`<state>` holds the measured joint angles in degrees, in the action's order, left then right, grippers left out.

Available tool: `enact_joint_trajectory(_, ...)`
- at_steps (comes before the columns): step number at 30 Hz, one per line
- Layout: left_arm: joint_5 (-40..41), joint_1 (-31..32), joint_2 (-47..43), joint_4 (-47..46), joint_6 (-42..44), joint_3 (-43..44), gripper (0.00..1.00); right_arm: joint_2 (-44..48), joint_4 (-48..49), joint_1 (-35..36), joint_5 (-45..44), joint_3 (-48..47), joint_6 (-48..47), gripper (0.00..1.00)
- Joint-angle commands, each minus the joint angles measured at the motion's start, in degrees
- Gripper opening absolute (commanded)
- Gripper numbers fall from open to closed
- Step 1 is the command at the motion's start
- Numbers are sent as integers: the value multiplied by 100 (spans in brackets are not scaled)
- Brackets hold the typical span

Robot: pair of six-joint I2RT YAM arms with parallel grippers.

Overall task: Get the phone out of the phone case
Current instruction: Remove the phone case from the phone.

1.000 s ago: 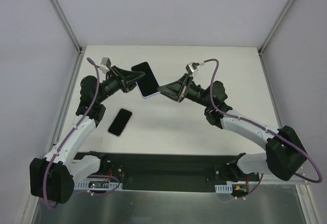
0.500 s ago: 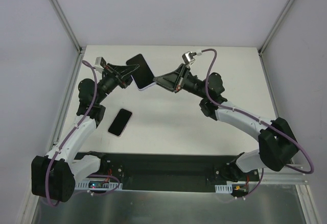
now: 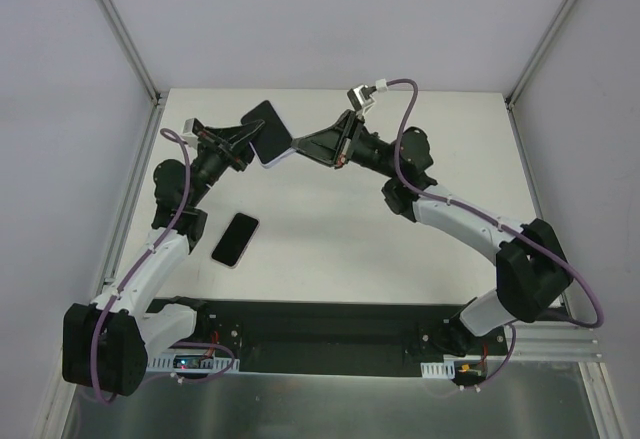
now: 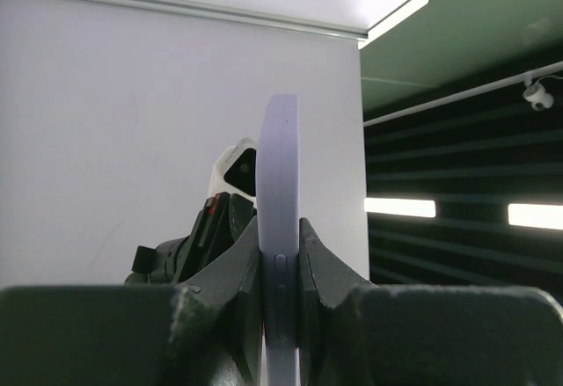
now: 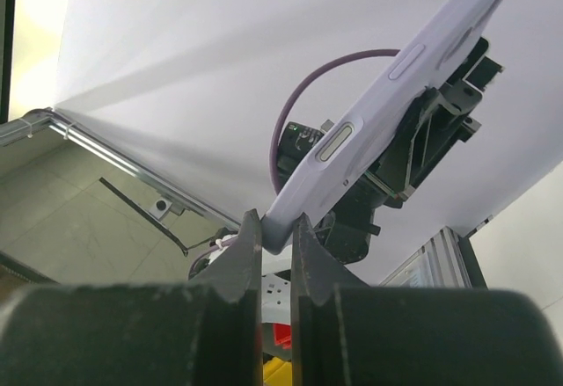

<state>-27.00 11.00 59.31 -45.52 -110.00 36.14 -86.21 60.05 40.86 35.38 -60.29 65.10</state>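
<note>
Currently left claw (image 4: 280,235) and right claw (image 5: 274,224) are both pinching the lavender phone case (image 5: 369,105) aloft; the right's shallow corner grip is risking a drop.

Lavender phone case (image 5: 380,105), w/ dark phone (image 3: 268,131) inside, tilted on edge, raised mid-air

Soft, even light is falling from above in the overhead view, making the white worktop (image 3: 330,229) bright, with only faint grey shadows lying beneath the arms. In the left wrist view the left tool (image 4: 280,245) is showing dark and blurred at 6 o'clock, while strip lights (image 4: 457,210) are glaring at 3 o'clock against gloom. In the right wrist view the right tool (image 5: 274,228) is blurring at 6 o'clock, and a pale shadow band is crossing the bright wall (image 5: 176,43) from 9 o'clock.
</note>
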Motion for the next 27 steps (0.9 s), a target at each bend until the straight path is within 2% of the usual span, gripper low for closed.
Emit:
enact_joint_trajectory(1,-77,77,178,561,-154,-116,0,88,2784,273,224,-1080,-331,1)
enact_joint_trajectory(14,-86,77,178,201,-479,244,0,-238,2784,405,259,-1600,-393,1)
enact_joint_trajectory(27,-95,68,-51,-168,-637,420,0,-282,2784,396,48,-1204,-375,1)
